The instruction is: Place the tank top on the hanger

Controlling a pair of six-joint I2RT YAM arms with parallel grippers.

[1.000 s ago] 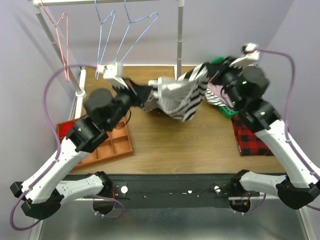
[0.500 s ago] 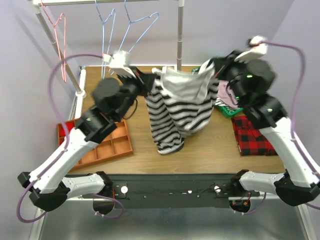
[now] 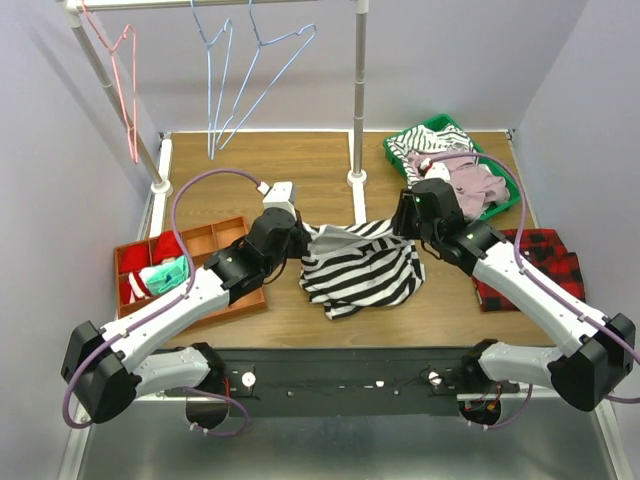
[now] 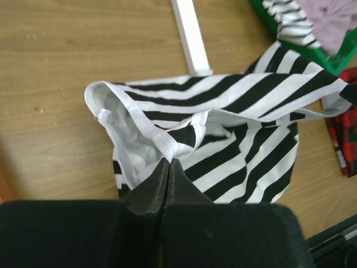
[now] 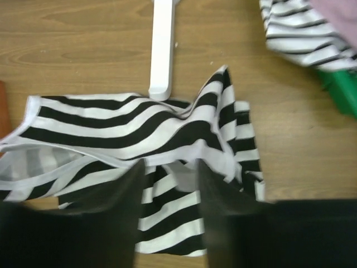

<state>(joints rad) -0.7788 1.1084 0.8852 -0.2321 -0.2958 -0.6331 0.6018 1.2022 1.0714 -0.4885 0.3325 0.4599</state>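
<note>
Since the black-and-white striped tank top (image 3: 360,268) lies rumpled on the middle of the wooden table (image 3: 300,170) rather than anywhere near the rail, I'd say the job is at an early stage. The left gripper (image 4: 169,167) is clamped tight on a fold of white-bound hem at the garment's nine o'clock side. The right gripper (image 5: 170,184) stands with its jaws apart at the two o'clock corner, with striped cloth lying under and between the fingers but nothing pinched.

The light-blue wire hanger (image 3: 268,88) hangs from the rail up at eleven o'clock, well apart from the cloth, with a twin beside it and a pink-red hanger (image 3: 128,80) farther toward ten.

What worries me is this:
- With one pinch only, a lift would let the top droop into a rope, and no opening would present itself to the hanger.
- The right jaws could close on several layers at once, shutting the neck hole.
- The white rack post (image 3: 358,90) stands at twelve o'clock, just beside the cloth, and a sweep that way could snag on it.
- The wire hanger looks light and could swing off the rail if nudged.
</note>
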